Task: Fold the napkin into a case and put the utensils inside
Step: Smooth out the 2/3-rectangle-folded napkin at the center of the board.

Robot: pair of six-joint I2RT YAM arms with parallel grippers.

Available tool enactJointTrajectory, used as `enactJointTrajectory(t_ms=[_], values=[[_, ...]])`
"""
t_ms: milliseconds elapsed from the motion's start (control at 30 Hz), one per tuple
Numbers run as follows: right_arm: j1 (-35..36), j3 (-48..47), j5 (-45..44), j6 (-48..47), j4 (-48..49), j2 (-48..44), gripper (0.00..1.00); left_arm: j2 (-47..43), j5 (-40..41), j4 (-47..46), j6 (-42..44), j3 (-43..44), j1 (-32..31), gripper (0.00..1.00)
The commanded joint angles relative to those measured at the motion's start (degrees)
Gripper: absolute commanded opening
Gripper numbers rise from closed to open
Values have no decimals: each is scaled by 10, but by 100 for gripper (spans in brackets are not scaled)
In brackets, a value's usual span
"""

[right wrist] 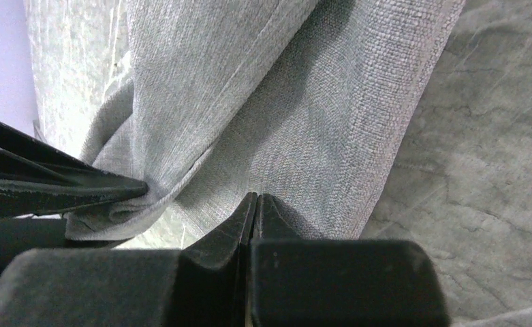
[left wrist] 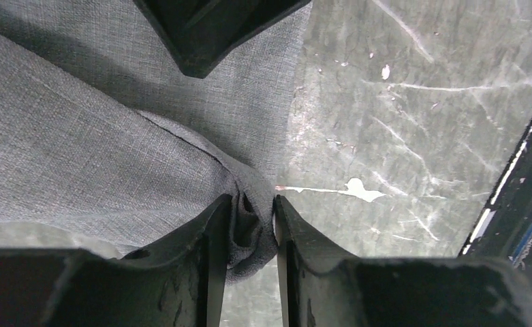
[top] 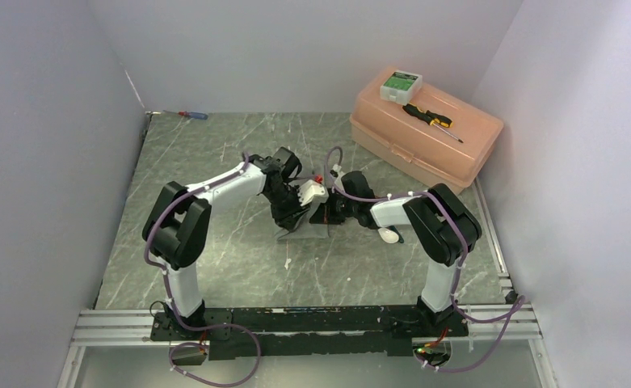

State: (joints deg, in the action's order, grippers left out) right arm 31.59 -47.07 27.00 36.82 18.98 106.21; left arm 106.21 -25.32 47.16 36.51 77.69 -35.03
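Napkin (top: 299, 231) sits bunched in the middle of the table (top: 215, 162), between our two grippers, with neither arm clearly nearer. Our left gripper (left wrist: 251, 208) is letting go of a gathered fold, and the cloth spreads from that pinch toward ten o'clock. Our right gripper (right wrist: 255, 201) is clenched, tips against cloth that runs away toward twelve o'clock; we cannot tell whether a layer is caught. We judge the next fold depends on this pairing.

On marbled counter (top: 215, 170), centre: grey cloth napkin (top: 297, 233). Back right: peach plastic lidded box (top: 413, 158), carrying black-and-yellow screwdriver (top: 431, 118). Back left corner: red-and-blue screwdriver (top: 192, 115).
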Motion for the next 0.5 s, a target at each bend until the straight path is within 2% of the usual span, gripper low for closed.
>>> enactJointTrajectory(t_ms=[0, 233, 467], values=[[0, 6, -21, 19, 30, 2, 0, -36, -57, 6, -18, -23, 0, 37], [0, 0, -28, 19, 25, -2, 0, -18, -62, -13, -2, -62, -2, 43], [-18, -23, -15, -16, -33, -45, 0, -9, 3, -57, -6, -81, 2, 52]])
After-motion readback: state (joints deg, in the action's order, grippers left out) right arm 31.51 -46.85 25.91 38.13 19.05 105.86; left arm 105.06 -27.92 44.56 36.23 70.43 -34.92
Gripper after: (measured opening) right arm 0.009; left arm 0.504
